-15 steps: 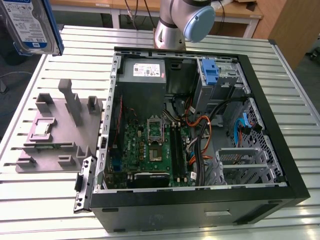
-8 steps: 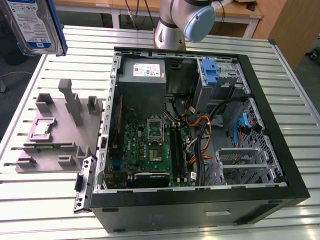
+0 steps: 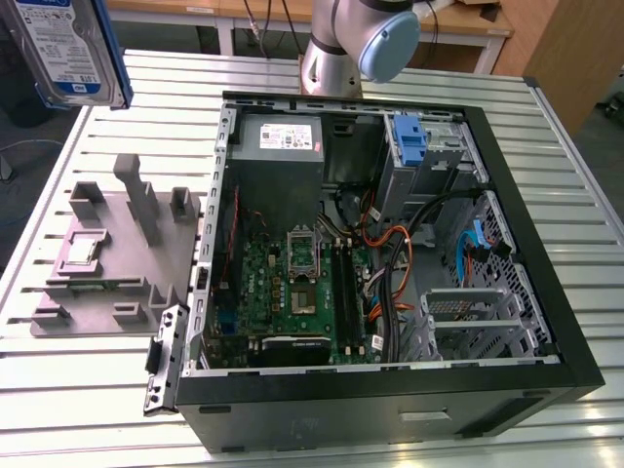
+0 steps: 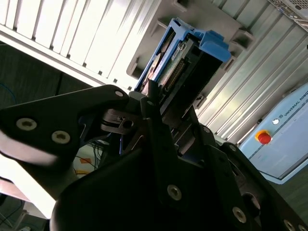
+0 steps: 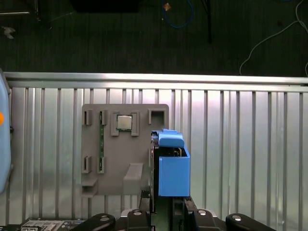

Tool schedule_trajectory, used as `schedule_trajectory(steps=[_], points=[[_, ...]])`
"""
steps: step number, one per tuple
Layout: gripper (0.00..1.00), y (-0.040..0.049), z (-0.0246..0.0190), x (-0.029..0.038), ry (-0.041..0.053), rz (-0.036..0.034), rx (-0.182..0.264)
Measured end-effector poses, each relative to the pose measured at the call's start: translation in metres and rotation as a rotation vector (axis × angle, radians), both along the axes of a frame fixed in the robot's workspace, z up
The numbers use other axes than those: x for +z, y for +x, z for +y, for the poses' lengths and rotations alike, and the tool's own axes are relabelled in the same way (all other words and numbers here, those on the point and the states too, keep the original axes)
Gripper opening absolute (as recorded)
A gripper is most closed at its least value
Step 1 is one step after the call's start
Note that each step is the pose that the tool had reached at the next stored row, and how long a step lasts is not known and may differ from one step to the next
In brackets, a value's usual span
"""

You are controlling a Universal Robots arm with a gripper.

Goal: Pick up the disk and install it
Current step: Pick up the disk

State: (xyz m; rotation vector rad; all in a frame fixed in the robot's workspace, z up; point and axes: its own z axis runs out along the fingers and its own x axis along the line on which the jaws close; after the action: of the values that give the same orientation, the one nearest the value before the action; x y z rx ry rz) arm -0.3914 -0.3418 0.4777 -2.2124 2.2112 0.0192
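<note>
The ribbed metal surface (image 3: 88, 409) carries an open computer case (image 3: 390, 405) nearest me, with a motherboard (image 3: 292, 292), a grey power supply (image 3: 278, 146) and a blue bracket (image 3: 411, 141) inside. Just beside it, toward the exterior view's left, lies a grey fixture plate (image 3: 107, 263) holding a small chip (image 5: 124, 122). The end effector (image 4: 161, 113) is clenched on the disk (image 3: 68, 49), held high above that plate. Farthest back stands the arm's base (image 3: 336, 49).

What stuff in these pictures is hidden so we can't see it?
- The disk: in the exterior view the top and left edges cut it off.
- Its lower part: in the second wrist view the hand gripping it covers that.
- The grey tray: in the first wrist view the disk hides one edge.
</note>
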Motion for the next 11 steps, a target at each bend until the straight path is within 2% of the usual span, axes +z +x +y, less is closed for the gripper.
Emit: schedule_trajectory(steps=[5, 11], points=[[0.35, 0.0103, 0.0, 0.0, 0.0001, 0.0, 0.0], [0.35, 0.0303, 0.0, 0.0, 0.0, 0.0, 0.0]])
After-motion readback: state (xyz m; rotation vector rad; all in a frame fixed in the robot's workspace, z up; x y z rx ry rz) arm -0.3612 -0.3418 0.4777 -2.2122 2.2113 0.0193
